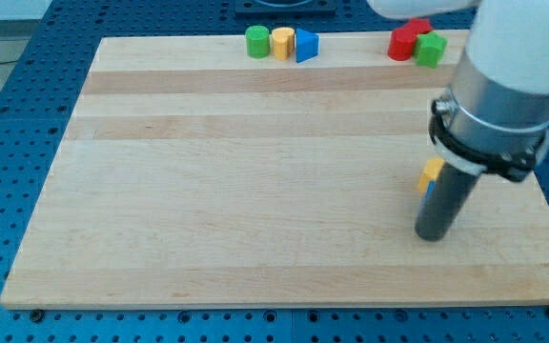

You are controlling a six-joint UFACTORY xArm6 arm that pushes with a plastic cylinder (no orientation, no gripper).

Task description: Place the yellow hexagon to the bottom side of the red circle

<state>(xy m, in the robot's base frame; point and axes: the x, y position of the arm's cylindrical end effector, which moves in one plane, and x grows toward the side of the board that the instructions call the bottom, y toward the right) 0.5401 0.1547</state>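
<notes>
My tip, a bare rod with no claw to open or clench, sits just right of and below a yellow block, prob. the hexagon, half hidden w/ blue behind; red block well above.

Green, yellow, blue blocks; pale striped wooden board.

Pale wood board w/ matt grain bands; rod dark matt, collar smooth grey metal.

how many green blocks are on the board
2: one green block at the view's top, left of the yellow block; another green block at top right beside the red block. The arm may hide others.
</notes>
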